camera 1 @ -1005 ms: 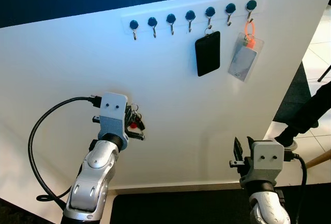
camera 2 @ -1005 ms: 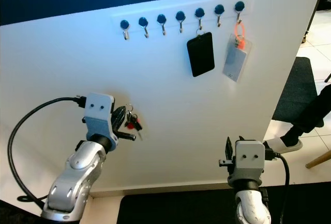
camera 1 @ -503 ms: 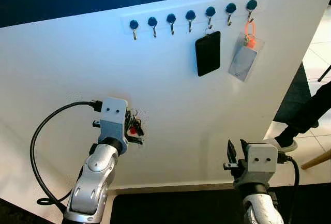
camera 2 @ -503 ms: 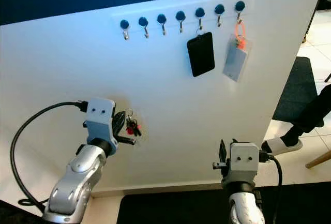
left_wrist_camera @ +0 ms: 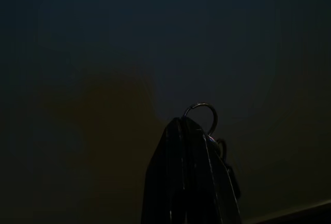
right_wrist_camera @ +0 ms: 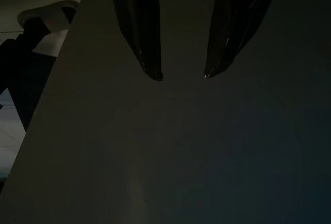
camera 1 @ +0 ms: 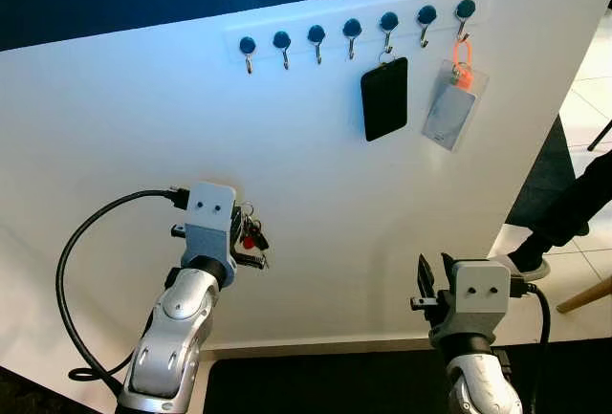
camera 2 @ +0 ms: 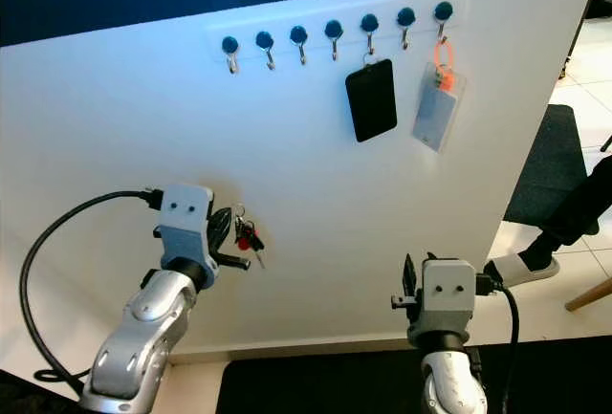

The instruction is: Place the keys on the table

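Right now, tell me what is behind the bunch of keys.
Behind the keys, held in the left claw, is the plain white wall panel. The patch directly behind the keys is covered by them and the claw.

Person's leg (camera 1: 574, 206) cut off at frame edge; keys (camera 1: 251, 236) part-hidden

white wall panel (camera 1: 143, 127), hook rail (camera 1: 354, 27), tiled floor (camera 1: 585, 98)

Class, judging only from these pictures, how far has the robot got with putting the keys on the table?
Done: the keys are off the hook rail, where a black card and a clear badge hang. In hand: the left gripper is shut on the keys, held in front of the white panel. Left: setting them on a table. The right gripper is open, idle.
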### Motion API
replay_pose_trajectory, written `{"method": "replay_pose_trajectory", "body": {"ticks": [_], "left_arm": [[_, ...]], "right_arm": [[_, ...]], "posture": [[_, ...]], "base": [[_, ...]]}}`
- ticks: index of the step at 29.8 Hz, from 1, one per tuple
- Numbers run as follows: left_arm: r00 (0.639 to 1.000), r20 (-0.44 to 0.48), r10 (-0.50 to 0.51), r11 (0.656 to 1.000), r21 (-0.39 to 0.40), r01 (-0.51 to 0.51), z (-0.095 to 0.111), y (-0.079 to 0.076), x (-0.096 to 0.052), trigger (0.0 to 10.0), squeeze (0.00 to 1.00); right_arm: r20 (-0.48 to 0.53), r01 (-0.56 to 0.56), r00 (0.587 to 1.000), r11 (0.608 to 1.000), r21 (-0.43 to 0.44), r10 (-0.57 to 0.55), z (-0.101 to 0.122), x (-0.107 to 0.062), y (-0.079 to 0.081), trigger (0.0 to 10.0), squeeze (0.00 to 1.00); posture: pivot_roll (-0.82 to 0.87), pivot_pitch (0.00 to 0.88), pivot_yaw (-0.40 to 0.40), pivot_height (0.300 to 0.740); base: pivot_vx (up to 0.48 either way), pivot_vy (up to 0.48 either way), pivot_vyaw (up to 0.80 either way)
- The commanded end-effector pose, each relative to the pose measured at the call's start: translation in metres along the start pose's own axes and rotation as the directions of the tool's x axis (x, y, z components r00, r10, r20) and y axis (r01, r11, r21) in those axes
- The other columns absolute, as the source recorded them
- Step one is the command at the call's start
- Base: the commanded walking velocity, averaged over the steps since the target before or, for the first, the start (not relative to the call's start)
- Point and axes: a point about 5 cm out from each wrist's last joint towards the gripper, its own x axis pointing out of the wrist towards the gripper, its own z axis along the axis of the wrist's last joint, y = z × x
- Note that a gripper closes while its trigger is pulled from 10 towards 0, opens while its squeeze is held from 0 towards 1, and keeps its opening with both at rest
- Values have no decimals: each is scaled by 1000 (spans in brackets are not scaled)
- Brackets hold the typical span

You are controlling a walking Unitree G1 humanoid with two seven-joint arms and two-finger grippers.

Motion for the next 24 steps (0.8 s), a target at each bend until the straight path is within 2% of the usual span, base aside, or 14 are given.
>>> {"method": "replay_pose_trajectory", "body": {"ticks": [1,24], "left_arm": [[1000,-3,19,1000,23,-19,-3,4,-2,10000,0],[1000,0,4,1000,28,-4,-4,1,0,10000,0]], "right_arm": [[-22,-7,1000,1000,7,7,-4,-2,3,10000,0],[-25,-10,1000,1000,-1,10,-4,-1,3,10000,0]], "posture": [[-35,215,162,740],[-38,212,162,740]], "base": [[0,0,0],[0,0,0]]}}
